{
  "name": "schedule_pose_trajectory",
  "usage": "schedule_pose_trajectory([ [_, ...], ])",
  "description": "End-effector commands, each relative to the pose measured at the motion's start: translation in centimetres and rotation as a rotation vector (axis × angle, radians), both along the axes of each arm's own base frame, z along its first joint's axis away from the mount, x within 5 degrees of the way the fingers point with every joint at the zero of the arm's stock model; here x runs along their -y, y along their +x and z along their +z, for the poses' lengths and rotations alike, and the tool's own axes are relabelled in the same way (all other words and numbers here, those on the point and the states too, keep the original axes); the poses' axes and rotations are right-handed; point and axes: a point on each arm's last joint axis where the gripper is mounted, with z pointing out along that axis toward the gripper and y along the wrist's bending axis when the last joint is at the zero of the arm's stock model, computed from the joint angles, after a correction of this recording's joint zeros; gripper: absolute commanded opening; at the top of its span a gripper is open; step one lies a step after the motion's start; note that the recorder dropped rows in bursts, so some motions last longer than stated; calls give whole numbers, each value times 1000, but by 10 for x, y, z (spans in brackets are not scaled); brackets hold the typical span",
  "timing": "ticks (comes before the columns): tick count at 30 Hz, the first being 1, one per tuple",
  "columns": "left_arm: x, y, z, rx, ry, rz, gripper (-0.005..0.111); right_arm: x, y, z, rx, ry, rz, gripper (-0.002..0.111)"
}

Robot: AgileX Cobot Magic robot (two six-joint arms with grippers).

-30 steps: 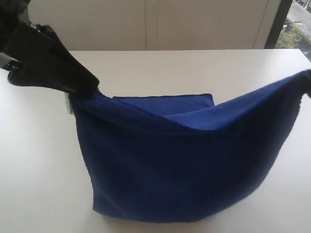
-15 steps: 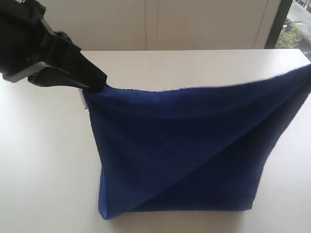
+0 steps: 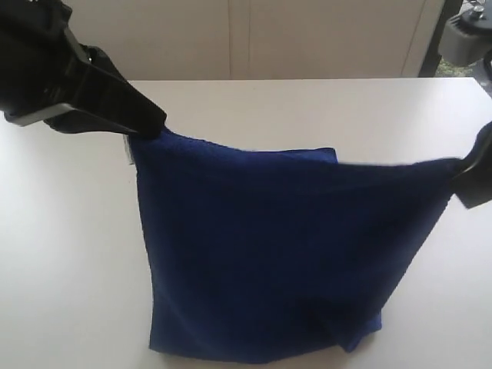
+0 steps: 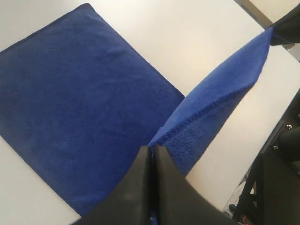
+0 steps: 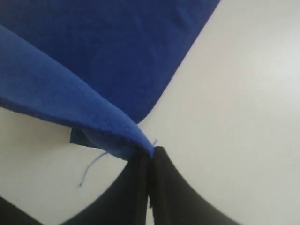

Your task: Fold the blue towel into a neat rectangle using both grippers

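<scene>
surface: plain white surface [image 3: 307, 108], pale panels [image 3: 231, 38] behind it
left gripper [image 3: 156, 127]: jaws pinched tight on one top corner of the blue towel [image 3: 269, 254]
right gripper [image 3: 463, 175]: jaws clamped on the other top corner
towel spot: strung between both jaws, sagging below them onto the surface
wrist-only: right wrist view catches a loose thread [image 5: 91, 171] by the jaws; left one shows the flat half
look: deep blue, fuzzy
</scene>
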Motion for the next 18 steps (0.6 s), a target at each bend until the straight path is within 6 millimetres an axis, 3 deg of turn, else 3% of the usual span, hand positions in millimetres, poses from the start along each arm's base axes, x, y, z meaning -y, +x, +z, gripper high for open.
schedule_pose_trajectory([
  [1, 1, -1, -1, 9, -3, -8, 0, 15, -11, 37, 167, -70, -12, 0],
  [3, 1, 0, 0, 19, -11, -1, 0, 18, -19, 56, 240, -46, -17, 0],
  [5, 1, 0, 1, 24, -13, 2, 0, 17, -24, 61, 258, -19, -11, 0],
  [14, 1, 2, 2, 46, -22, 16, 0, 14, -23, 42, 188, -22, 21, 0],
  [18, -8, 12, -2, 88, 73, 100, 0, 11, -14, 32, 194, -20, 21, 0],
])
